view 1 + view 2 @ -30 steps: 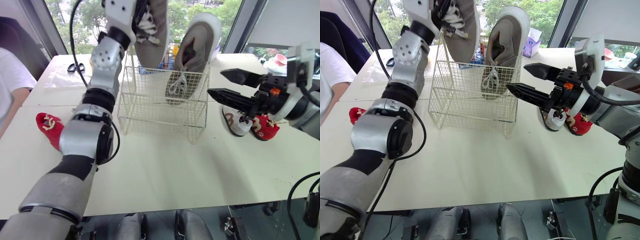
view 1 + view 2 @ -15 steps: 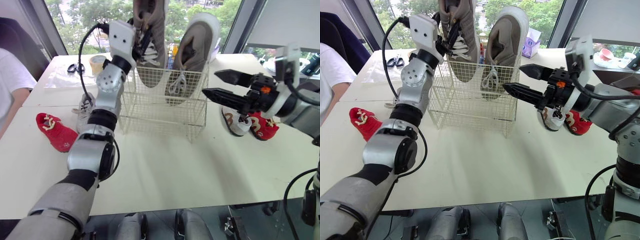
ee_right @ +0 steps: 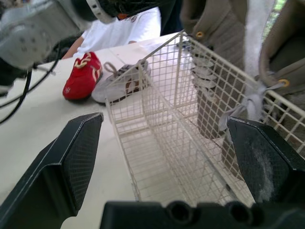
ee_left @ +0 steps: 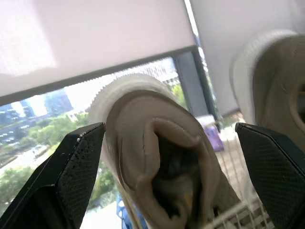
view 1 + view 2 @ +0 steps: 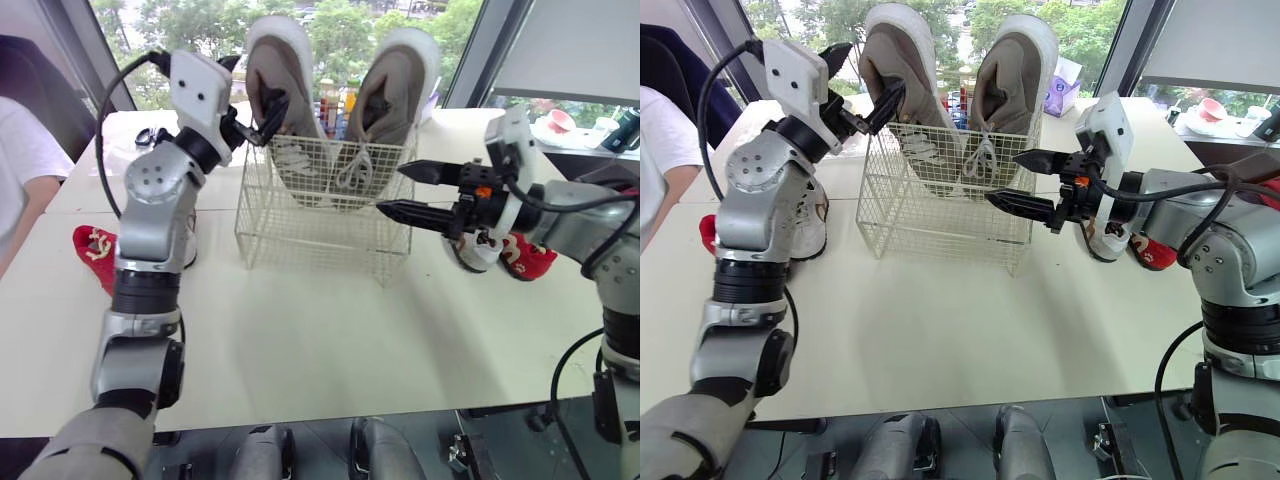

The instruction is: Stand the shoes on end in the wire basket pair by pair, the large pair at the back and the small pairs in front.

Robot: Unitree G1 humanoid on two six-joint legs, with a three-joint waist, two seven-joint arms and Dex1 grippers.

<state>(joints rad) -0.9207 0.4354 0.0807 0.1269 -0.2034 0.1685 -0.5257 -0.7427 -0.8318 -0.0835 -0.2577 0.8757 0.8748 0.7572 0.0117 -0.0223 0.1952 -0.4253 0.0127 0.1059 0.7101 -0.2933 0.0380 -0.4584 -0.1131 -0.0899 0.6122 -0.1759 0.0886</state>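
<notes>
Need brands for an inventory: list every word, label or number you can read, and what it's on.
None can be read.
On the grey shoes: no label in sight.
On the purple pack: print too small to read.
On the white shoe: red marks, too blurred to read.

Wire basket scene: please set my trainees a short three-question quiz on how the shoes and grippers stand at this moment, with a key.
1. True or false: both large shoes stand on end at the back of the wire basket.
2. The left gripper is: A) shut on the basket's rim; B) open, a finger on each side of a large shoe; C) lying flat on the table.
3. Fill the gap: the basket's front compartments hold ___ small shoes.

Key: 1 true; 2 B; 3 zero.
</notes>
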